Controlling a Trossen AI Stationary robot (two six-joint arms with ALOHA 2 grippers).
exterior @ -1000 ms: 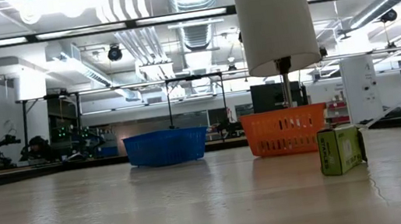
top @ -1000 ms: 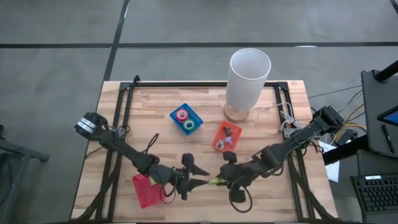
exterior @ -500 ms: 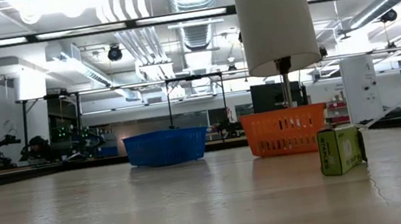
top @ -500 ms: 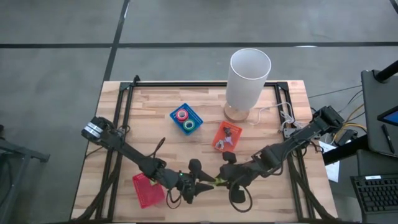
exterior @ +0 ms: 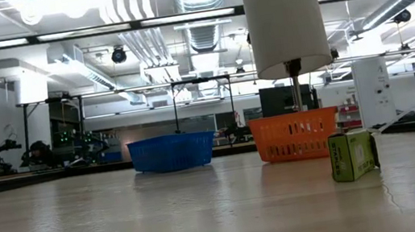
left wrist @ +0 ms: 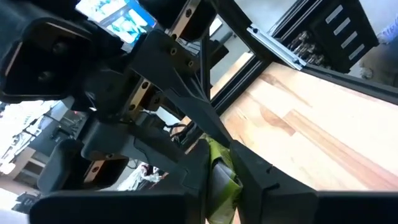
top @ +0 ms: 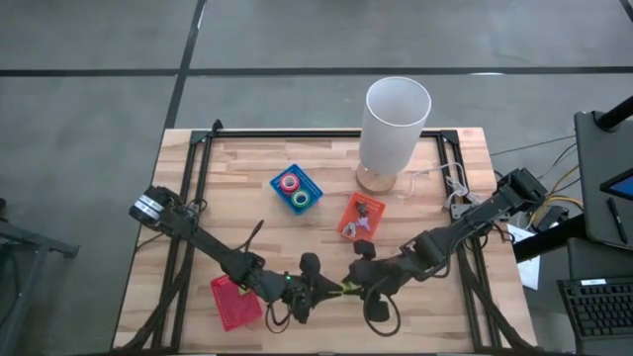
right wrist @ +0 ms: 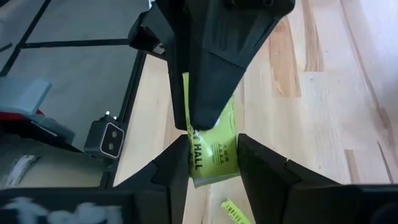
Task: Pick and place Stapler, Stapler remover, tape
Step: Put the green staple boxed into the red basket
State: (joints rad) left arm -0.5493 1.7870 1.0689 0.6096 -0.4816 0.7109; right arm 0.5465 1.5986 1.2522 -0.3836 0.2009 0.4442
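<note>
A small yellow-green box hangs between my two grippers over the table's near edge, a little right of the middle. My left gripper comes at it from the left and my right gripper from the right, and both are shut on it. Two tape rolls, one red-pink and one green-faced, lie in a blue tray. An orange tray holds small dark and white pieces. No stapler or stapler remover can be made out. My left gripper pinches one end of the box between its two fingers, coming level from the table's left. That end shows in the right wrist view wedged between the left fingers. My right gripper pinches the box's other end by its two narrow sides, coming at a slant from the table's right. The box sits between both grippers, clear of the boards.
A tall white lamp shade stands at the far right. A red mesh tray lies near the front left. A green carton stands on the boards under the grippers. In the low view the green carton stands on the table.
My left gripper has moved toward the table's right edge up to the right gripper and has shut from partly open onto the yellow-green box. The box and the right gripper have stayed in place.
</note>
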